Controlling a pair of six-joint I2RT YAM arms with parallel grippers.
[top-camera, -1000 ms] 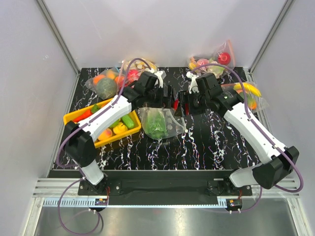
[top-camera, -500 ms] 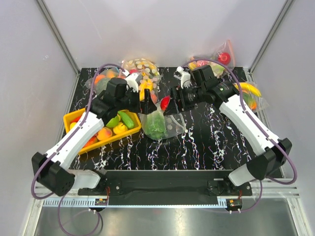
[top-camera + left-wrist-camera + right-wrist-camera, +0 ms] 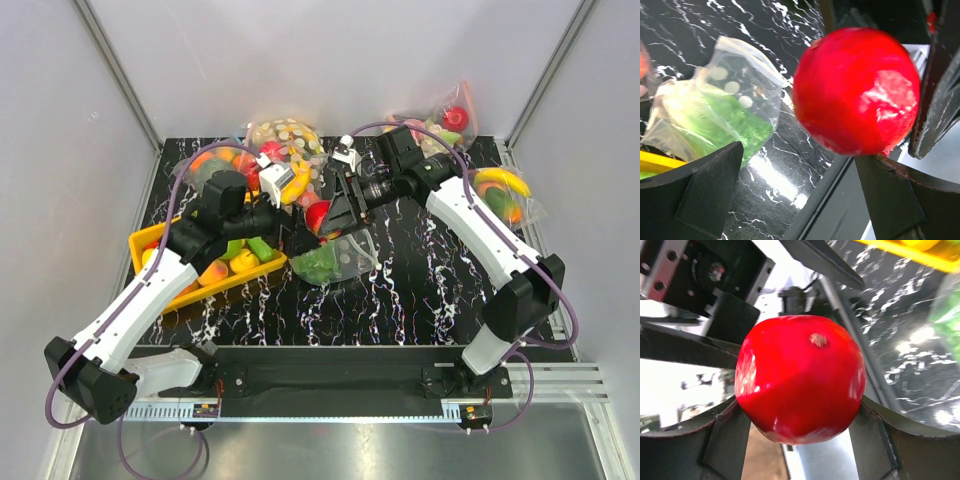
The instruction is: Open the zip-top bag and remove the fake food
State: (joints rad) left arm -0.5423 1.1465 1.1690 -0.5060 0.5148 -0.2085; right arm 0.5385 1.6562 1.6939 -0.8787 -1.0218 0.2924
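You hold the red fruit (image 3: 800, 377) clamped in the right gripper (image 3: 324, 215), outside the zip-top bag (image 3: 345, 258) at its 11 o'clock, with lettuce (image 3: 735, 125) inside. The left gripper (image 3: 284, 223) gapes empty. Next, I judge: pass the fruit to the left gripper.

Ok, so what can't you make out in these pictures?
1. Top view: the zip-top bag's zip strip, hidden under the right claw and its red fruit; open or shut, unclear.
2. Right wrist view: the bag is only a green blur cut off by the right edge.
3. Left wrist view: the bag's near corner, behind a left claw finger.
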